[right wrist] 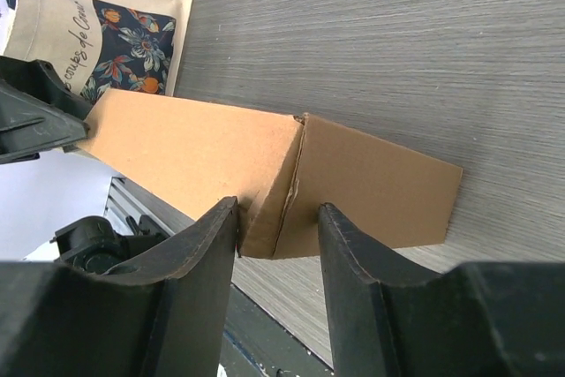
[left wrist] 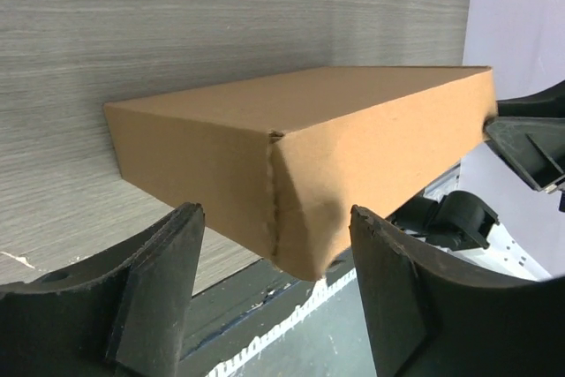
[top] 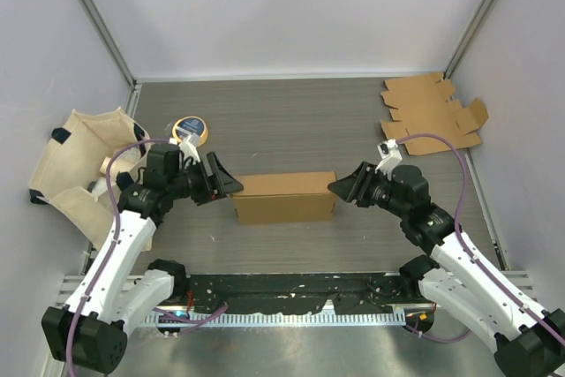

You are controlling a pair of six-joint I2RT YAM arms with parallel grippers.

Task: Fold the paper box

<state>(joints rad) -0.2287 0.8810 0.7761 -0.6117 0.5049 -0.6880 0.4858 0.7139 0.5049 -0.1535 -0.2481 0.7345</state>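
Note:
A closed brown paper box (top: 282, 198) lies lengthwise in the middle of the table. My left gripper (top: 233, 184) is at its left end. In the left wrist view the jaws stand wide open (left wrist: 278, 227), with the box's near corner (left wrist: 300, 143) between the fingertips and not pinched. My right gripper (top: 337, 187) is at the box's right end. In the right wrist view it is open (right wrist: 278, 222) and straddles the lower corner of the box (right wrist: 203, 152), where an end flap (right wrist: 371, 183) angles outward.
A stack of flat cardboard blanks (top: 433, 112) lies at the back right. A cloth tote bag (top: 84, 161) hangs over the table's left edge. A round yellow and blue object (top: 190, 128) sits behind my left gripper. A black rail (top: 291, 293) runs along the near edge.

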